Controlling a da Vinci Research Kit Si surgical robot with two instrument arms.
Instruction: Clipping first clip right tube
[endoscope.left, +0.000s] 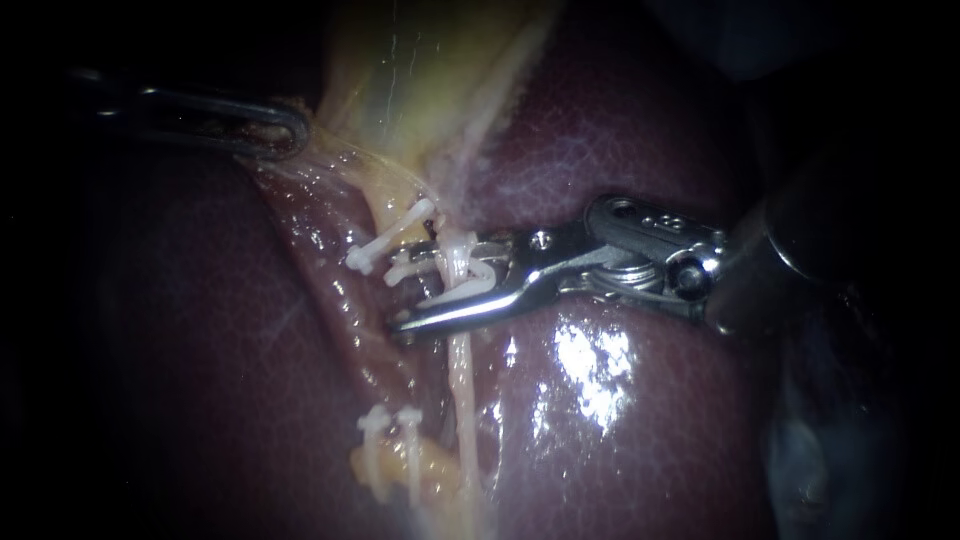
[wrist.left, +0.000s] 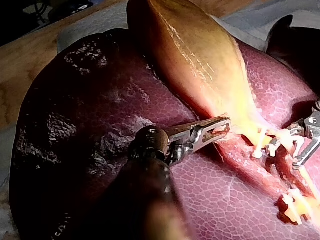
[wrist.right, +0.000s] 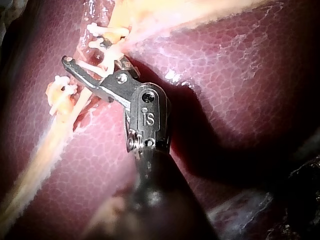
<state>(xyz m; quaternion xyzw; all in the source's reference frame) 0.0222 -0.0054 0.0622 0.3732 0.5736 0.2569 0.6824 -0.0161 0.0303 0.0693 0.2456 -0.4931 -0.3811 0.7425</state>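
White clip (endoscope.left: 470, 283) in right instrument (endoscope.left: 420, 285) claw, right tube (endoscope.left: 462, 380) passing between

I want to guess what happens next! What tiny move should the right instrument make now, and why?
Probably move the right instrument's jaws down along the tube. They hold an open white clip astride the right tube, and the left instrument grips the gallbladder above.

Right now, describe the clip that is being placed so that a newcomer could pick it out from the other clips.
Below the yellow gallbladder, a pale tube runs down over the dark liver. The clip is at that tube. Unlike the other white clips, it alone is held in the right instrument's jaws.
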